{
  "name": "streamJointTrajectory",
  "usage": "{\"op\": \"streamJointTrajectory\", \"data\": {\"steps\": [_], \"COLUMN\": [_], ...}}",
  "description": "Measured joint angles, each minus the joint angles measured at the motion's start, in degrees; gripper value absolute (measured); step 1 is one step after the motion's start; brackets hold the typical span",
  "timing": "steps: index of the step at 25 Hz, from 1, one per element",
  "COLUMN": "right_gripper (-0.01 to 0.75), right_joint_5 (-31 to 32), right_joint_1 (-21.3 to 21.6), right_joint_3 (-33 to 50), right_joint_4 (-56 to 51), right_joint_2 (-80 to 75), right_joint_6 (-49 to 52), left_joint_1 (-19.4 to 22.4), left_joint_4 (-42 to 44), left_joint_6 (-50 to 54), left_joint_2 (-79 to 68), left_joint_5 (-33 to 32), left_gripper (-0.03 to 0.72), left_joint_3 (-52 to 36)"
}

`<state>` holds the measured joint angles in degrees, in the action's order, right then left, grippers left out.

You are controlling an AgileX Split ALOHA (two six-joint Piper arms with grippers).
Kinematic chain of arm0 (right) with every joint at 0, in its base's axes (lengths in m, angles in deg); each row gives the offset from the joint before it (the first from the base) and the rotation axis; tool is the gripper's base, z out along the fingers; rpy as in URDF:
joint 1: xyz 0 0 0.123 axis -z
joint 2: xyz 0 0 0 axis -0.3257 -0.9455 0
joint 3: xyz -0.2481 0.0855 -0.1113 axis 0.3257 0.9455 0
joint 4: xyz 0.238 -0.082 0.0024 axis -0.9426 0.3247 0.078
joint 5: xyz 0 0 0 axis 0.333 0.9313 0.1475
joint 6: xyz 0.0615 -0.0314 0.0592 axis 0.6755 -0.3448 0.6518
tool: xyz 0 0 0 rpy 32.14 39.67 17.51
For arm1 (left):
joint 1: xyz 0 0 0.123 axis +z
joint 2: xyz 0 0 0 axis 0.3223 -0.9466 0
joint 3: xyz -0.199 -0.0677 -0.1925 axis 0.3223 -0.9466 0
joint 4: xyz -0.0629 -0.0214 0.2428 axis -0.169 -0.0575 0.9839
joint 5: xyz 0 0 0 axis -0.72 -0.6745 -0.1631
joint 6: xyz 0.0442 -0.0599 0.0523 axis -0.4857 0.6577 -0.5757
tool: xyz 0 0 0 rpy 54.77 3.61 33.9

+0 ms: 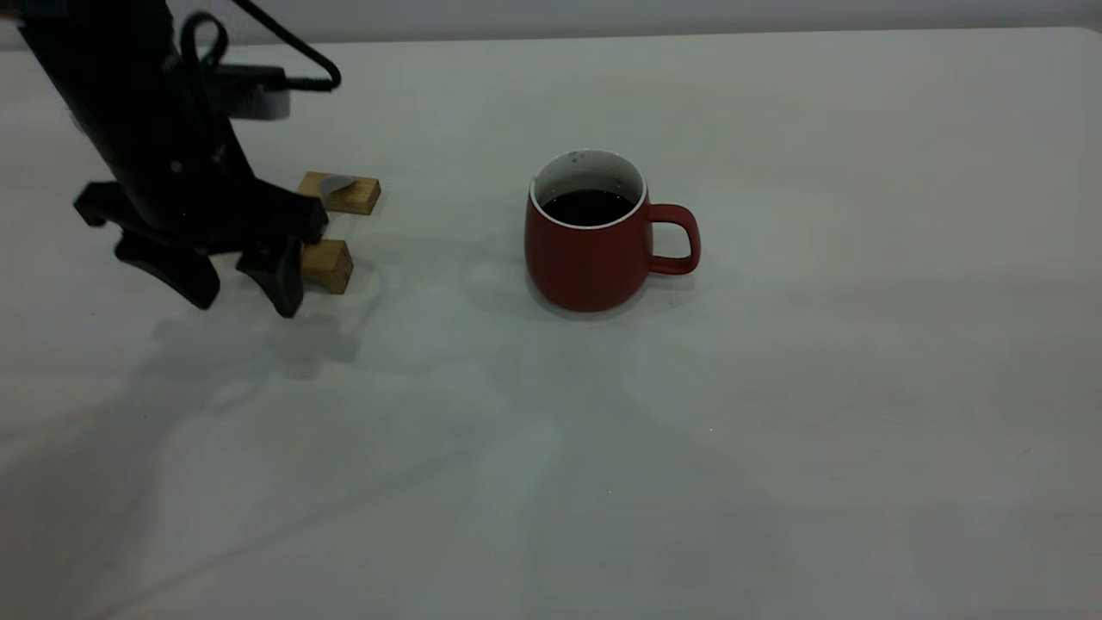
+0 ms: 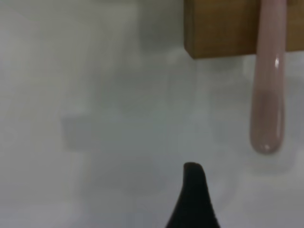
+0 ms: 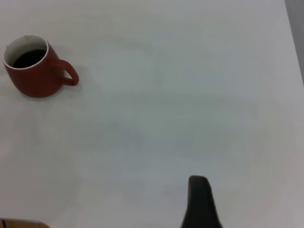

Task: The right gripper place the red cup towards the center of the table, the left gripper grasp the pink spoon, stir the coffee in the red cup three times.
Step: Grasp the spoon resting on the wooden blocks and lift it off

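Lettering or brand marks you will find nowhere you can read them: the red cup (image 1: 592,243) is plain glaze with a white rim, and the two wooden blocks (image 1: 328,263) are bare. Your left gripper (image 1: 244,288) hangs at the exterior view's left, just in front of those blocks, its two dark fingers spread apart with nothing between them and their tips above the table (image 1: 775,430). Your left wrist view shows the pink spoon (image 2: 269,95) lying across the top of one block, its rounded pink handle end jutting past the block's edge over the tabletop, apart from the one fingertip in view. In the exterior view its grey bowl rests on the far block. Your cup stands upright near the table's middle, well apart from the left gripper, handle turned away from it, holding dark coffee (image 1: 588,207). Of your right gripper (image 3: 202,202) only one dark fingertip shows, far from the cup, and you cannot tell its spread.
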<state>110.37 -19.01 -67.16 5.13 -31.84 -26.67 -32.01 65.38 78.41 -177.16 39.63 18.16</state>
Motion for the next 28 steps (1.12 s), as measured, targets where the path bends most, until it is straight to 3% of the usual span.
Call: {"op": "streamJointTrajectory", "data": {"steps": [6,11,16,18,21,25,28], "right_gripper": [0.587,0.587,0.587,0.587,0.587,0.587,0.587], "right_joint_5": [0.0,0.0,0.0,0.0,0.0,0.0,0.0], "right_joint_1": [0.0,0.0,0.0,0.0,0.0,0.0,0.0], "right_joint_3": [0.0,0.0,0.0,0.0,0.0,0.0,0.0], "right_joint_4": [0.0,0.0,0.0,0.0,0.0,0.0,0.0], "right_joint_2": [0.0,0.0,0.0,0.0,0.0,0.0,0.0], "right_joint_6": [0.0,0.0,0.0,0.0,0.0,0.0,0.0], "left_joint_1": [-0.3,-0.6,-0.6,-0.6,-0.6,-0.6,-0.6], "left_joint_4": [-0.2,-0.4,-0.4,-0.4,-0.4,-3.3,-8.6], "left_joint_6": [-1.1,-0.9,-0.9,-0.9,-0.5,6.0,17.1], "left_joint_2": [-1.9,-2.4,-2.5,-2.5,-2.5,-1.0,0.9], "left_joint_5": [5.1,6.4,6.7,6.6,1.1,-14.5,-26.3], "left_gripper": [0.583,0.413,0.171,0.17,0.169,0.169,0.169], "left_joint_3": [0.1,0.1,0.1,0.3,3.2,10.7,18.0]}}
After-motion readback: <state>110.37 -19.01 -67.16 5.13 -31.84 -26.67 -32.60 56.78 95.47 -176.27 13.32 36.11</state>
